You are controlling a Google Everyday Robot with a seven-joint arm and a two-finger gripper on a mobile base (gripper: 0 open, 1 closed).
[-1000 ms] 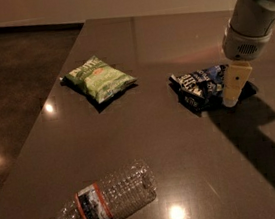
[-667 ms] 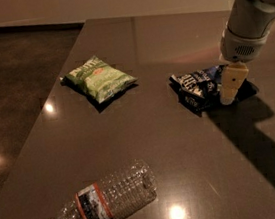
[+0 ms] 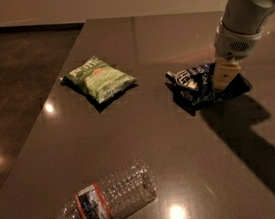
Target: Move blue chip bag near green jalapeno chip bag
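The blue chip bag (image 3: pixel 198 83), crinkled navy with white lettering, lies on the dark table at the right of the middle. The green jalapeno chip bag (image 3: pixel 99 79) lies flat to its left, a clear gap of table between them. My gripper (image 3: pixel 222 77) comes down from the white arm at the upper right and rests on the right part of the blue bag, covering some of it.
A clear plastic water bottle (image 3: pixel 102 202) with a red and dark label lies on its side near the front left. The table's left edge (image 3: pixel 40 139) runs diagonally, with dark floor beyond it. The arm casts a shadow to the front right.
My gripper has shifted slightly left over the blue bag. The bag has shifted slightly left too; the green bag and the bottle lie where they were.
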